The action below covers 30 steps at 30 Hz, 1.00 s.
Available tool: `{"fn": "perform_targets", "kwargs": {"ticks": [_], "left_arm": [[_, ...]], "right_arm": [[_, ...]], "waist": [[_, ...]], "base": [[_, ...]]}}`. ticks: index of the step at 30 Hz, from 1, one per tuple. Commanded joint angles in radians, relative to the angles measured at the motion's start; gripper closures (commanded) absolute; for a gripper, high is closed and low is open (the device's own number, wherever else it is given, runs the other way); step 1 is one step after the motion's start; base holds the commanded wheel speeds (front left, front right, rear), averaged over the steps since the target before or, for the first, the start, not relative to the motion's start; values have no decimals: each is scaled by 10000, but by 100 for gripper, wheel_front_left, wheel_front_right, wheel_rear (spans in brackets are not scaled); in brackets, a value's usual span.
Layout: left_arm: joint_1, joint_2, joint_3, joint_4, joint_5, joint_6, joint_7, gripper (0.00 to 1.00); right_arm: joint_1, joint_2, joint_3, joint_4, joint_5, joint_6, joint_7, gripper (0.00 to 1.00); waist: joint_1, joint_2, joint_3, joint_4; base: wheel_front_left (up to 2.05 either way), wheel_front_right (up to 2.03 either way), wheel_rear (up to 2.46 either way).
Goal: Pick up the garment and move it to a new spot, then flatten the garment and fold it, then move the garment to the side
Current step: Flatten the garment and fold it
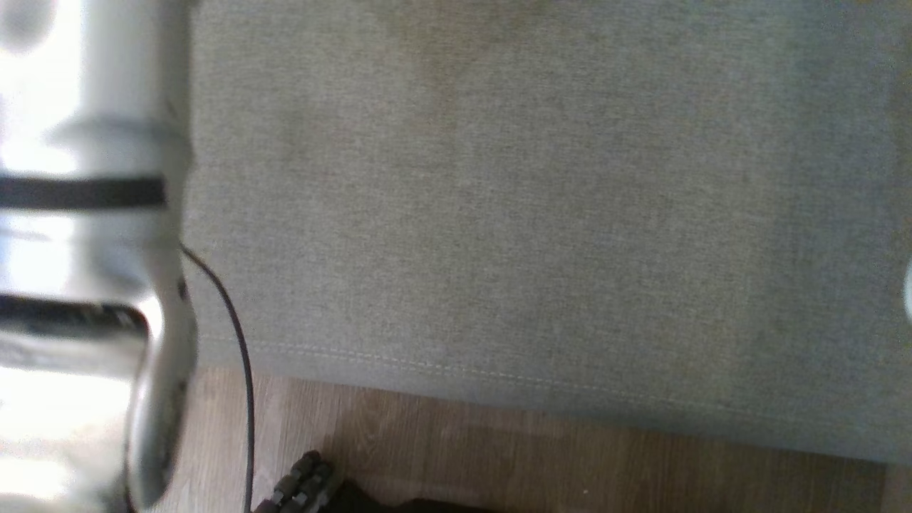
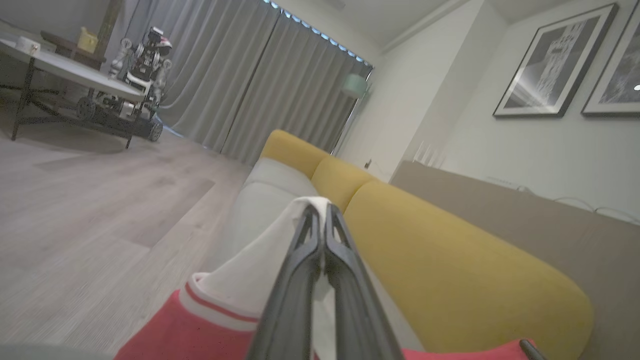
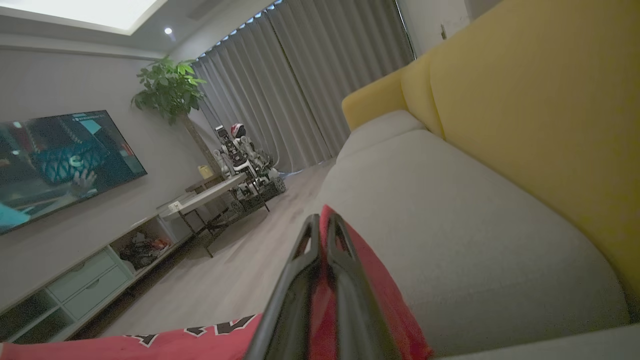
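The garment (image 2: 240,280) is red with a white part and red-and-white trim. In the left wrist view my left gripper (image 2: 320,212) is shut on a white fold of it, held above the grey sofa seat (image 2: 270,185). My right gripper (image 3: 323,222) is shut on a red edge of the garment (image 3: 385,295), which hangs over the seat's front; black and white lettering (image 3: 200,331) shows on the cloth below. In the head view the pale left forearm (image 1: 85,256) crosses the left side, over the bare grey seat (image 1: 534,214).
Yellow back cushions (image 2: 450,260) run behind the seat. Wood floor (image 1: 570,463) lies in front of the sofa, with a dark cable (image 1: 239,342) and a black wheeled part (image 1: 303,484). Across the room are a low table (image 2: 75,77), another robot (image 2: 147,57), a TV (image 3: 60,155) and curtains (image 2: 250,80).
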Motion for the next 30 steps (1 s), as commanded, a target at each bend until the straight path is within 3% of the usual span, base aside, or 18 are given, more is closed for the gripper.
{"fn": "perform_targets", "kwargs": {"ticks": [1, 12, 19, 30], "left_arm": [[196, 388, -37, -301, 45, -105, -44, 100], [4704, 562, -1550, 449, -92, -185, -44, 100], [6763, 1285, -2813, 145, -1173, -186, 3, 100], [8372, 2656, -3804, -215, -1480, -187, 149, 100]], "right_arm": [[166, 161, 93, -324, 225, 71, -82, 100], [4259, -424, 1565, 495, 1995, 71, 46, 100], [5716, -713, 2627, 1103, 2088, 71, 412, 100], [7074, -661, 3635, 1563, 2318, 71, 1256, 100]], "waist": [[-2, 1, -49, 94], [-2, 1, -1977, 38], [-2, 1, -3231, -166], [-2, 1, -4380, -466]], "base": [[0, 0, 0], [0, 0, 0], [0, 0, 0], [0, 0, 0]]}}
